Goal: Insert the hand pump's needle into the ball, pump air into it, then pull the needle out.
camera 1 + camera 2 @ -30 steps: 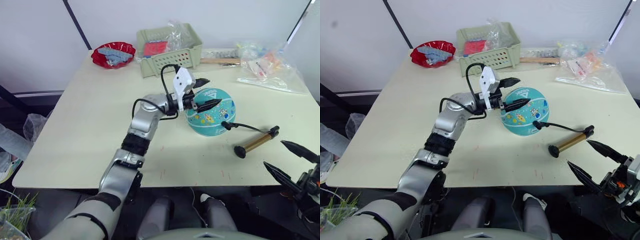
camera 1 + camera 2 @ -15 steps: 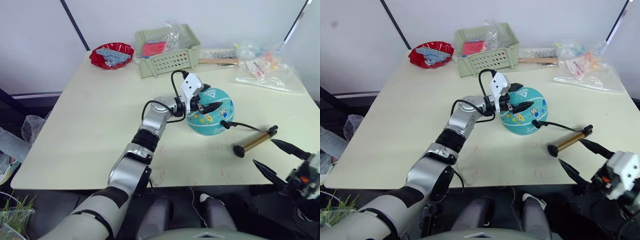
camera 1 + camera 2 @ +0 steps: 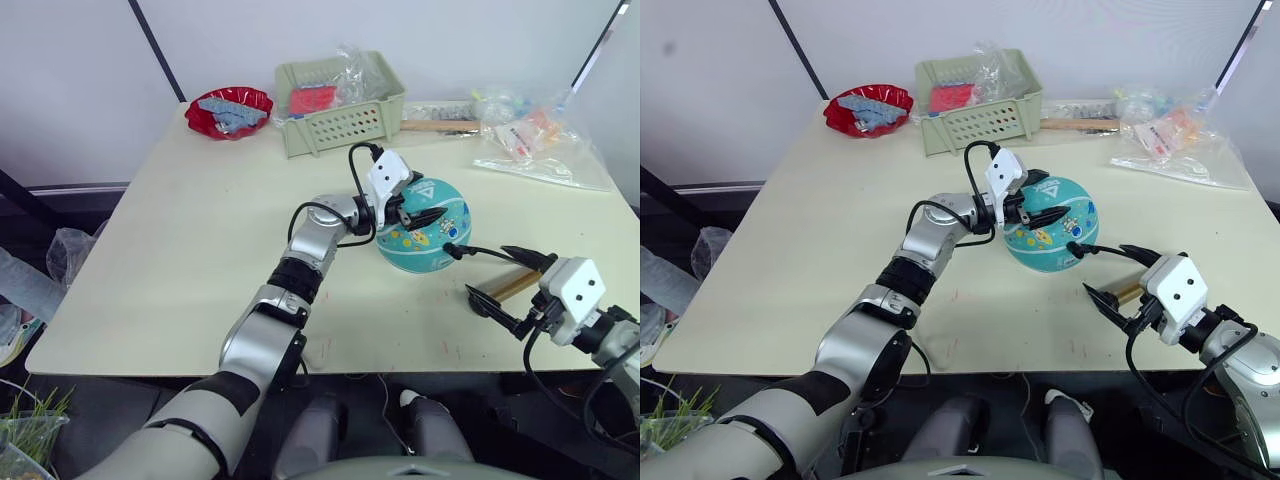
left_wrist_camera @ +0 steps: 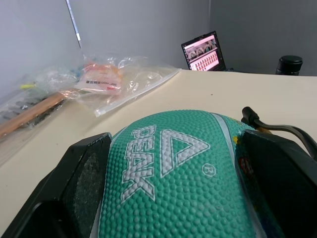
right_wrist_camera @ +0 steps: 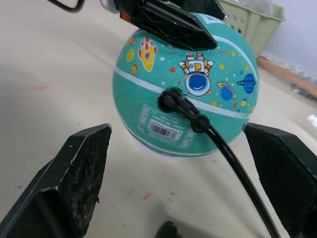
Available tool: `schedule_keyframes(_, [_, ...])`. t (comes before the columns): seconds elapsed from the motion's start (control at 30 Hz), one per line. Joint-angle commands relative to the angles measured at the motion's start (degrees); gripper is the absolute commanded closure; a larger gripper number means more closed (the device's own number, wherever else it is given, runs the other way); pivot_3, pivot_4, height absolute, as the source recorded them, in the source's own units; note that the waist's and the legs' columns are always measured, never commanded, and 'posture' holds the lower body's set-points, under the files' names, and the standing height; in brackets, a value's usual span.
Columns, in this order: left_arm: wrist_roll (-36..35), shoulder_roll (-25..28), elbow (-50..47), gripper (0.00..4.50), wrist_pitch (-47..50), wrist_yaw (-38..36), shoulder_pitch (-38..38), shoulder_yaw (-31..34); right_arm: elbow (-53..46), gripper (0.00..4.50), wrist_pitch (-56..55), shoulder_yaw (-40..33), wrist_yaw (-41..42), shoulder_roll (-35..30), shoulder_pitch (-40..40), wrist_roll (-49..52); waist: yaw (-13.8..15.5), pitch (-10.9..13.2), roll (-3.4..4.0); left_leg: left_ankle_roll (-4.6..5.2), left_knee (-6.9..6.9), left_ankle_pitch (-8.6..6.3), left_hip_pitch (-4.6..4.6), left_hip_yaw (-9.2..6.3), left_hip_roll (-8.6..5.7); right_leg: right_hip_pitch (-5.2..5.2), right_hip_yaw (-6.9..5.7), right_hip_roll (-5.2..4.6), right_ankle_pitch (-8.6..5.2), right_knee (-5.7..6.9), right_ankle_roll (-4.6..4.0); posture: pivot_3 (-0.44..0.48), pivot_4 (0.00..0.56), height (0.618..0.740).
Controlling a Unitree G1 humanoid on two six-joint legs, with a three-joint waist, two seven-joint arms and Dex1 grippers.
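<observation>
The teal ball [image 3: 428, 232] sits on the table right of centre. My left gripper [image 3: 420, 203] is open, its black fingers [image 4: 86, 173] straddling the ball's top by the white triangle logo. The needle's black fitting [image 5: 174, 102] is plugged into the ball's side, and the thin black hose [image 3: 485, 252] runs from it to the hand pump [image 3: 516, 286]. The pump lies on the table, largely hidden by my right gripper [image 3: 486, 270], which is open with its fingers in the air above the pump and not touching the ball.
At the back of the table stand a red bowl [image 3: 227, 108] and a green basket [image 3: 340, 100]. A wooden stick [image 3: 440, 124] and clear plastic bags [image 3: 535, 140] lie at the back right. The table's front edge [image 3: 380, 362] runs nearer to me than my right gripper.
My left gripper moved down a little at the ball's top. My right gripper sank slightly and came in above the pump.
</observation>
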Motion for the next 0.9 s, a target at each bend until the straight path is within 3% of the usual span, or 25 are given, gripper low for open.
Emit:
schedule_keyframes(0.03, [2.2,-0.7,2.7,0.00,1.6,0.3,1.4,-1.6,0.4,0.04,-1.5,4.8,-1.1,-3.1,-6.2,-8.3,0.2,0.0,0.00,0.00,0.00,0.00,0.05,-0.02,0.01,0.04,-0.03,0.00,-0.03,0.00,0.04,0.000,0.150,0.740])
schedule_keyframes(0.23, [2.6,-1.2,3.1,0.00,1.6,0.2,1.2,-1.7,5.2,0.04,-6.4,11.5,0.2,-7.6,-11.5,-18.9,0.4,0.0,-0.04,0.02,-0.01,0.02,0.02,-0.20,-0.02,0.17,-0.22,-0.03,0.04,-0.13,-0.10,0.000,0.150,0.740])
schedule_keyframes(0.57, [2.7,-1.5,2.9,0.00,1.8,0.3,1.2,-1.7,9.6,0.04,-12.0,13.3,0.0,-8.0,-14.2,-25.4,0.3,0.0,-0.05,0.02,-0.02,0.02,0.03,-0.25,-0.04,0.20,-0.25,-0.05,0.00,-0.16,-0.01,0.000,0.150,0.740])
schedule_keyframes(0.6, [2.7,-1.6,2.9,0.00,1.8,0.3,1.2,-1.7,9.9,0.54,-12.4,13.3,0.0,-7.9,-14.1,-25.9,0.3,0.0,-0.05,0.02,-0.02,0.02,0.03,-0.25,-0.04,0.20,-0.25,-0.05,0.01,-0.16,-0.03,0.000,0.150,0.740])
schedule_keyframes(0.63, [2.7,-1.7,2.8,0.00,1.8,0.3,1.3,-1.7,10.1,0.67,-12.6,13.3,-0.1,-7.7,-14.1,-26.3,0.3,0.0,-0.05,0.02,-0.02,0.02,0.03,-0.25,-0.04,0.20,-0.25,-0.05,0.02,-0.16,-0.05,0.000,0.150,0.740])
schedule_keyframes(0.73, [2.4,-2.0,2.8,0.00,2.2,0.2,1.5,-1.7,10.9,2.09,-12.7,13.9,-0.1,-7.0,-14.4,-27.3,0.4,0.0,-0.05,0.02,-0.02,0.02,0.02,-0.26,-0.04,0.20,-0.26,-0.05,0.05,-0.16,-0.11,0.000,0.150,0.740])
schedule_keyframes(0.83, [2.6,-1.9,2.8,0.00,2.0,0.2,1.6,-1.8,11.6,3.30,-13.1,14.2,-0.3,-6.1,-14.8,-28.4,0.3,0.0,-0.05,0.02,-0.02,0.02,0.03,-0.26,-0.04,0.21,-0.26,-0.05,0.05,-0.16,-0.11,0.000,0.150,0.740])
schedule_keyframes(0.87, [2.7,-1.9,2.8,0.00,2.0,0.2,1.6,-1.9,11.8,3.42,-13.3,14.4,-0.2,-5.8,-14.9,-28.6,0.3,0.0,-0.05,0.02,-0.02,0.03,0.03,-0.26,-0.04,0.21,-0.26,-0.05,0.05,-0.16,-0.11,0.000,0.150,0.740])
schedule_keyframes(0.9, [2.7,-1.9,2.8,0.00,2.0,0.1,1.6,-1.9,12.0,3.96,-13.5,14.5,-0.2,-5.6,-14.9,-28.7,0.3,0.0,-0.05,0.02,-0.02,0.02,0.03,-0.27,-0.04,0.21,-0.26,-0.05,0.05,-0.16,-0.11,0.000,0.150,0.740])
